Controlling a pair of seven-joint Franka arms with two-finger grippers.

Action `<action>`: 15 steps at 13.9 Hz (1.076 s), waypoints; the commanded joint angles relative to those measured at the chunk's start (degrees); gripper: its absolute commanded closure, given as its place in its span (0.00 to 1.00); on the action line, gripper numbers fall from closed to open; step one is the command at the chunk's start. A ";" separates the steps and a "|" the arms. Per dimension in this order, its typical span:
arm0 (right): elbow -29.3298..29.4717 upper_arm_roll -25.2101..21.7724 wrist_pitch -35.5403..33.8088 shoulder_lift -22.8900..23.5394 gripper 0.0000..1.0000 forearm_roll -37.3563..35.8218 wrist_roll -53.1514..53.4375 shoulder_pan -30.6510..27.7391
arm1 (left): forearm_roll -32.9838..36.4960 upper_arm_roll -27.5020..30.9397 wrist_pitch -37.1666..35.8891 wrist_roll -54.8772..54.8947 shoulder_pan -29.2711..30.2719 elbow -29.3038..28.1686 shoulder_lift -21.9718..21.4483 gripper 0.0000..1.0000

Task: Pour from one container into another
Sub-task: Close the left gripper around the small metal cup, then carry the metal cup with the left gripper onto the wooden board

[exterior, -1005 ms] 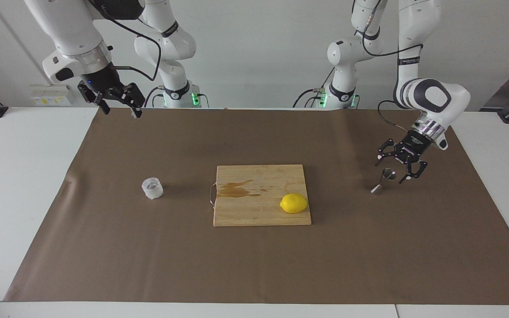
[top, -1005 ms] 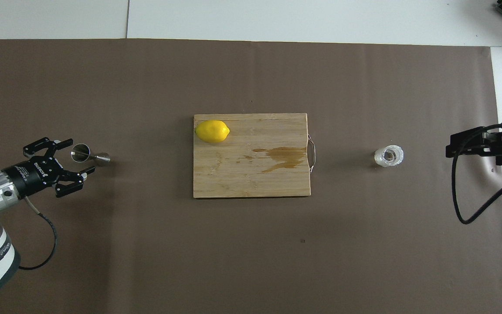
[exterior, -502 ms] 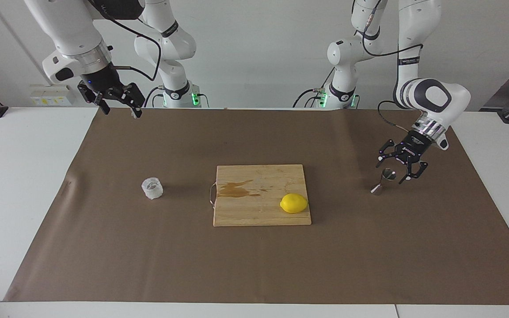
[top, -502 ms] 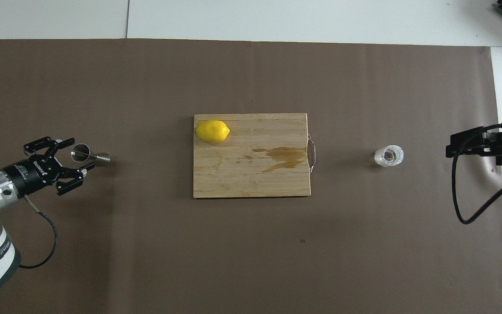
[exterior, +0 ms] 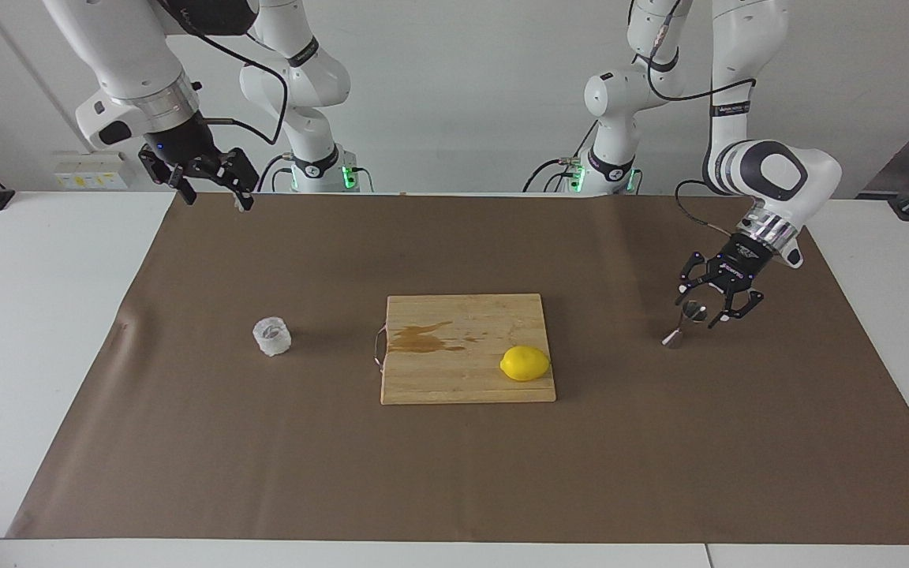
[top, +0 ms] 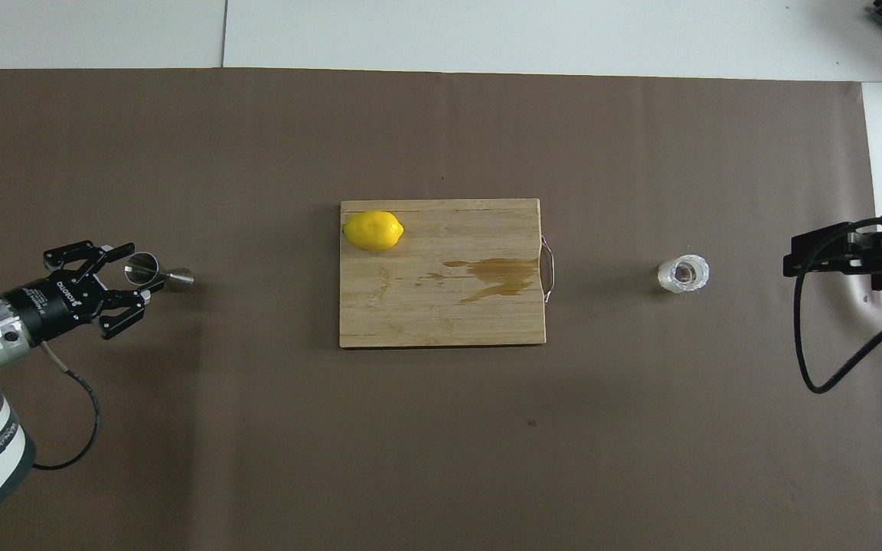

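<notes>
Count with me: two arms, two grippers, one cup, one jigger, one lemon, one board. The clear cup (exterior: 272,336) is squat with a ribbed, whitish wall. It stands alone on the brown mat (exterior: 454,473) toward the right arm's end, level with the board and well apart from it. The steel jigger (exterior: 683,325) is shiny, two cones joined at a thin waist. It sits on the mat toward the left arm's end, well apart from the board.

Your left gripper (exterior: 705,309) is down at the jigger, jaws apart with one finger on each side of the top cone. You cannot tell whether either finger touches the metal. Your right gripper (exterior: 214,193) waits high over the mat's edge at its own end, jaws wide apart and holding nothing.

The wooden board (exterior: 454,379) is flat and rectangular and lies mid-mat. It has a thin wire handle (exterior: 378,351) on the edge facing the cup and a brown wet stain (exterior: 423,338) beside that. The yellow lemon (exterior: 525,364), an oval, rests on the board's corner farthest from the robots on the jigger's end.

As for room, there is bare mat between cup and board and between board and jigger, and a broad bare strip farther from the robots than the board. White table (exterior: 28,315) shows past both ends of the mat.
</notes>
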 commanded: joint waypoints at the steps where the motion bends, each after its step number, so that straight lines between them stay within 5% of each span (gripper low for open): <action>1: -0.64 0.21 -0.51 -0.87 0.00 1.31 -1.19 -0.64 | -1.37 0.44 0.97 0.94 -0.82 0.92 1.00 0.29; 10: -0.64 0.21 -0.51 -0.87 0.00 1.31 -1.19 -0.64 | -1.37 0.44 2.11 0.94 -0.91 0.92 1.09 0.41; 13: -0.64 0.21 -0.51 -0.87 0.00 1.31 -1.19 -0.64 | -1.37 0.44 2.11 0.94 -0.91 0.92 1.09 0.67; 15: -0.64 0.21 -0.51 -0.87 0.00 1.31 -1.19 -0.64 | -1.37 0.44 1.76 0.76 -0.91 0.92 1.00 0.97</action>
